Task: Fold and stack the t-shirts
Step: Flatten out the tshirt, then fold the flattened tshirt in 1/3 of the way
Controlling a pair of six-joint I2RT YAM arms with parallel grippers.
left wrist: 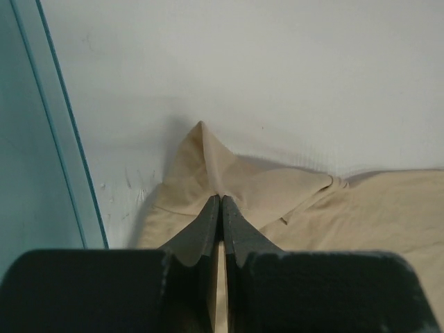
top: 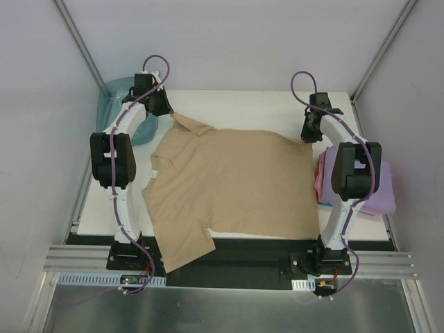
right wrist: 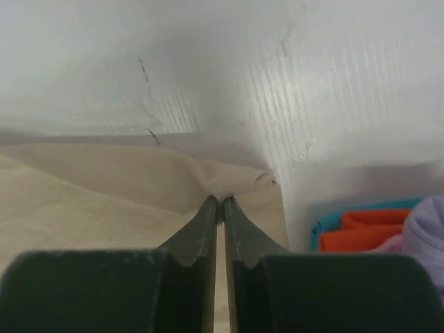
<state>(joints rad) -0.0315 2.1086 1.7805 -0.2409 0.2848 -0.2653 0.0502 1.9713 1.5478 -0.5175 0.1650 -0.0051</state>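
A tan t-shirt [top: 229, 187] lies spread over the white table, one sleeve hanging over the near edge. My left gripper [top: 166, 109] is shut on the shirt's far left sleeve; in the left wrist view the jaws [left wrist: 220, 200] pinch a raised peak of tan cloth [left wrist: 208, 163]. My right gripper [top: 307, 135] is shut on the far right corner of the hem; in the right wrist view the jaws [right wrist: 221, 201] pinch the tan cloth [right wrist: 229, 182]. A folded lavender shirt [top: 383, 187] lies on a pink one [top: 320, 182] at the right, partly hidden by the right arm.
A teal translucent tub [top: 119, 104] [left wrist: 41, 159] stands at the far left corner, its wall close to my left gripper. Orange and teal cloth [right wrist: 361, 229] shows beside the lavender shirt [right wrist: 427, 232]. Grey walls enclose the table [top: 263, 111].
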